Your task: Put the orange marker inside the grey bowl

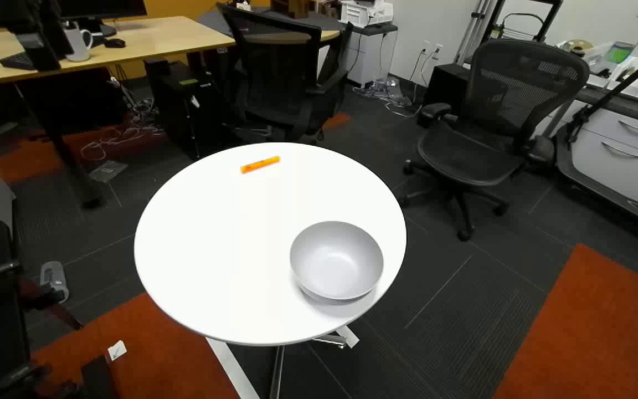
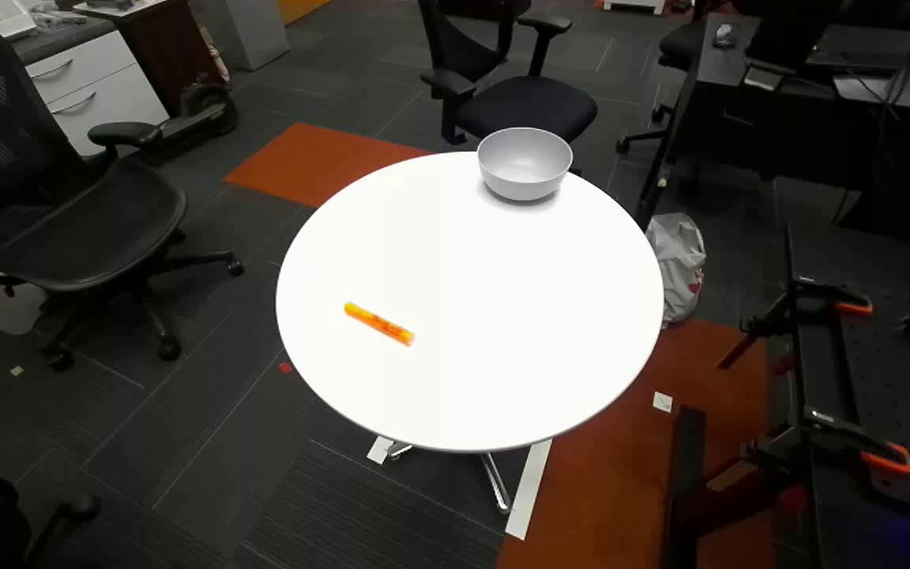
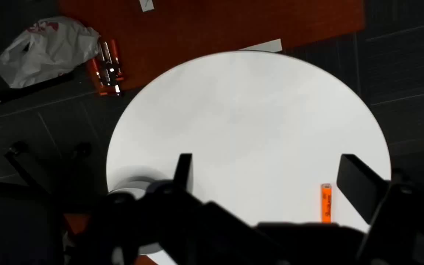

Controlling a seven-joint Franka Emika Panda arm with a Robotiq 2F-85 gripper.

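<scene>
A white table (image 1: 208, 244) carries the grey bowl (image 1: 336, 260) near its edge; above the table, the hand (image 3: 265, 169) spreads wide, empty; toward another table edge lies the orange marker (image 2: 379, 323), which an off-centre grasp could send rolling off.

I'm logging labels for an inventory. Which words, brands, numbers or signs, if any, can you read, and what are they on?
No text can be read with certainty.
Orange marker: dark lettering, too small and blurred to read.
Plastic bag: red print, creased and blurred, unreadable.
White paper square: a dark mark, perhaps an arrow; unclear.
Black box: light marks, too small to read.
</scene>
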